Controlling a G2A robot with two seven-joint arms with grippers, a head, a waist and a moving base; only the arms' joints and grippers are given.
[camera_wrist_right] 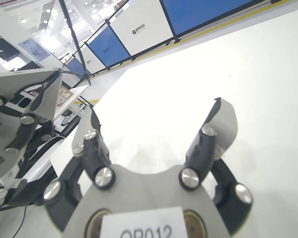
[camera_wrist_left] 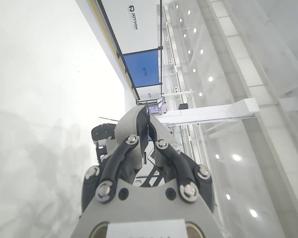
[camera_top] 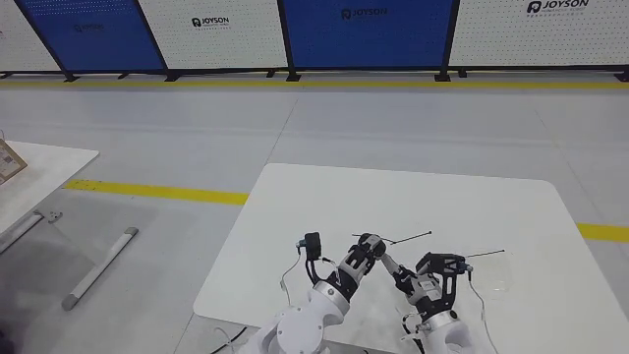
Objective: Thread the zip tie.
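Observation:
My left gripper (camera_wrist_left: 149,111) is shut on a thin black zip tie (camera_top: 408,238), pinching it near one end. In the top view that tie juts out from the left gripper (camera_top: 371,245) in a shallow V above the white table (camera_top: 393,197). The right wrist view shows the same zip tie (camera_wrist_right: 69,25) as a long strap rising away from the left gripper (camera_wrist_right: 53,75). My right gripper (camera_wrist_right: 155,110) is open and holds nothing, just beside the left one. A second black zip tie (camera_top: 486,253) lies on the table close to the right gripper (camera_top: 442,259).
A small clear dish (camera_top: 491,277) sits on the table near the right arm. The table's far half is bare white surface. Another white table (camera_top: 39,172) stands to the left across the floor, and blue and white partition panels (camera_top: 364,15) line the back.

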